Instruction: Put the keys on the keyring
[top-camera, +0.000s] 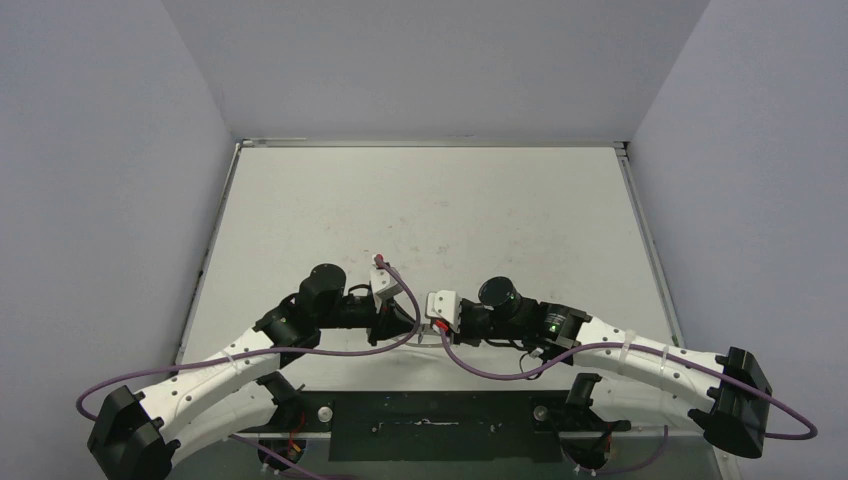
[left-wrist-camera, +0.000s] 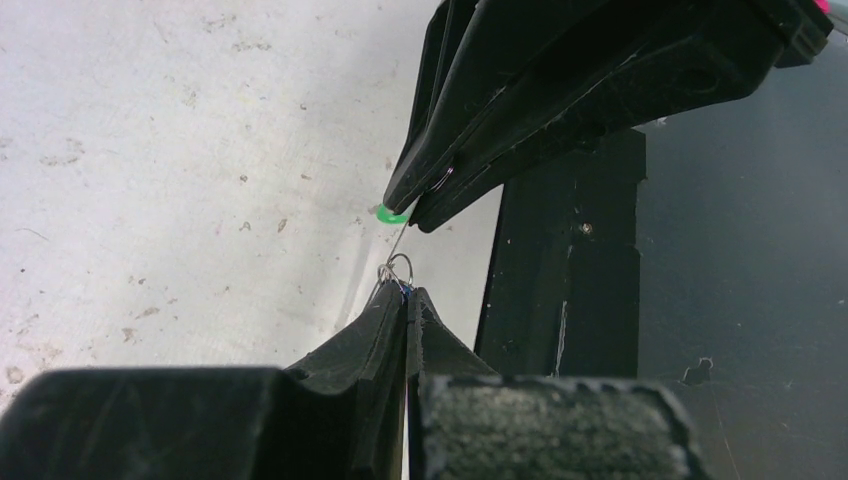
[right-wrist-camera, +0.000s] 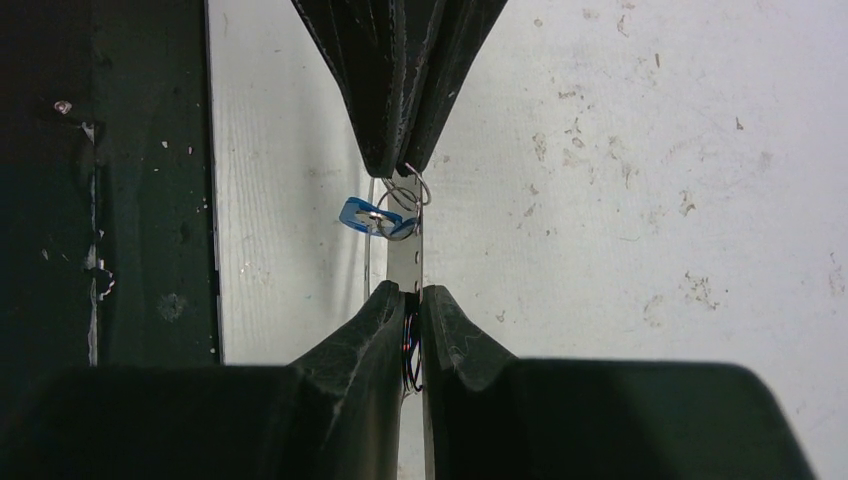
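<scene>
Your keyring (right-wrist-camera: 417, 190) sits at the centre of the right wrist view. The left gripper (right-wrist-camera: 398, 168) pinches it from the top, jaws fully closed on the wire, likely to hold the loop steady in mid-air above the worktop (right-wrist-camera: 650, 200). The blue key (right-wrist-camera: 372, 217) hangs from it, apparently threaded on. Below, the right gripper (right-wrist-camera: 409, 293) has its jaws nearly closed on the green key (right-wrist-camera: 405, 255), its blade aimed up at the ring, presumably for threading.

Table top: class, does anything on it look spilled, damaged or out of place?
Nothing spilled. The table is scuffed and speckled with small marks, and the dark plate at its near edge is scratched.
</scene>
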